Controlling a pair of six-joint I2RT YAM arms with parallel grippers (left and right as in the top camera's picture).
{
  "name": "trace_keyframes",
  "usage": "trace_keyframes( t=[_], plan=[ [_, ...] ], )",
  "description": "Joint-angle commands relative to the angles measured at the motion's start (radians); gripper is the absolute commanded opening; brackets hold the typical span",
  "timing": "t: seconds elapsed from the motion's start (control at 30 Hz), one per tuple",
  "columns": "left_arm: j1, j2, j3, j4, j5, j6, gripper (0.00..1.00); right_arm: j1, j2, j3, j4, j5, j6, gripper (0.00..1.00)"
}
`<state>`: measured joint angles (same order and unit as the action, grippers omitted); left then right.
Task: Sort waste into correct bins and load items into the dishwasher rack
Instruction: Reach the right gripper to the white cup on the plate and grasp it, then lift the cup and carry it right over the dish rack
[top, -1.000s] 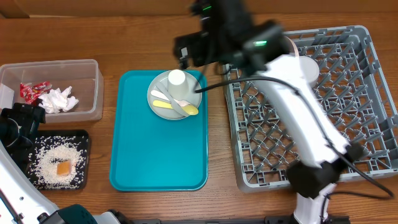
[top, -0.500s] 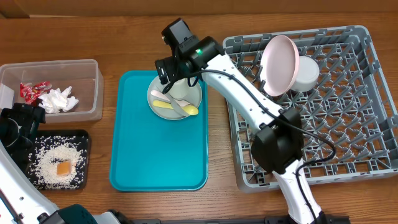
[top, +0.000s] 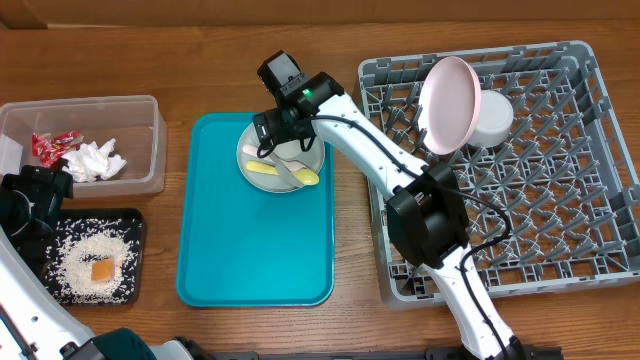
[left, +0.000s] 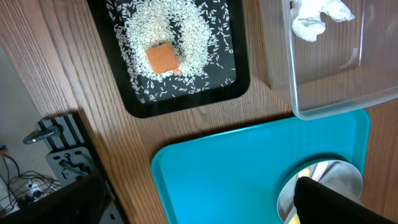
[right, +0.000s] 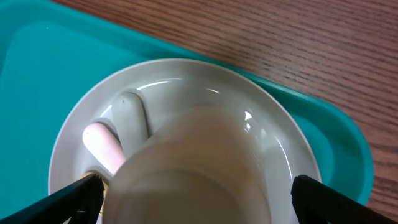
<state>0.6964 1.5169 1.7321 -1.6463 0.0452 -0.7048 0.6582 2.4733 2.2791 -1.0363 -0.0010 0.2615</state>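
The right claw (right: 199, 194) is hovering wide open, its 2 fingers flanking the cup (right: 186, 155), not closed on it. The cup is standing on the grey plate (right: 261, 134) on the tray (top: 250, 250). The left claw (top: 35, 195) is resting open, empty.

Upper centre, a white cup (right: 186, 168) sits on the grey-green plate (top: 313, 160) beside a yellow spoon (top: 264, 169); the pink plate (top: 450, 105) stands on edge in the grey rack (top: 560, 200), right.

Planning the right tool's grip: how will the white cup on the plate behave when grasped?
The cup looks rigid and smooth, so it probably won't deform but might slip in a light pinch. Standing on the glossy plate, it could slide or tip if nudged off-centre.
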Motion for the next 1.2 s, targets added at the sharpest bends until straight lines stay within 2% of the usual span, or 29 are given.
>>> trace_keyframes(
  t=[0.0,0.13,0.43,0.57,0.83,1.17],
  plan=[
    [0.004,0.002,-0.009,-0.002,-0.011,-0.014,1.0,0.008,-0.003,-0.002,0.011,0.008,0.005,0.94],
    [0.004,0.002,-0.009,-0.002,-0.011,-0.014,1.0,0.008,-0.003,-0.002,0.003,0.008,0.005,0.81],
    [0.004,0.002,-0.009,-0.002,-0.011,-0.014,1.0,0.008,-0.003,-0.002,-0.016,0.008,0.005,0.62],
    [0.004,0.002,-0.009,-0.002,-0.011,-0.014,1.0,0.008,-0.003,-0.001,-0.017,0.007,0.005,0.57],
    [0.004,0.002,-0.009,-0.001,-0.011,-0.014,1.0,0.007,-0.018,0.053,-0.061,0.007,0.015,0.56],
    [0.004,0.002,-0.009,-0.001,-0.011,-0.014,1.0,-0.027,-0.157,0.15,-0.124,0.007,0.027,0.55]
  ],
)
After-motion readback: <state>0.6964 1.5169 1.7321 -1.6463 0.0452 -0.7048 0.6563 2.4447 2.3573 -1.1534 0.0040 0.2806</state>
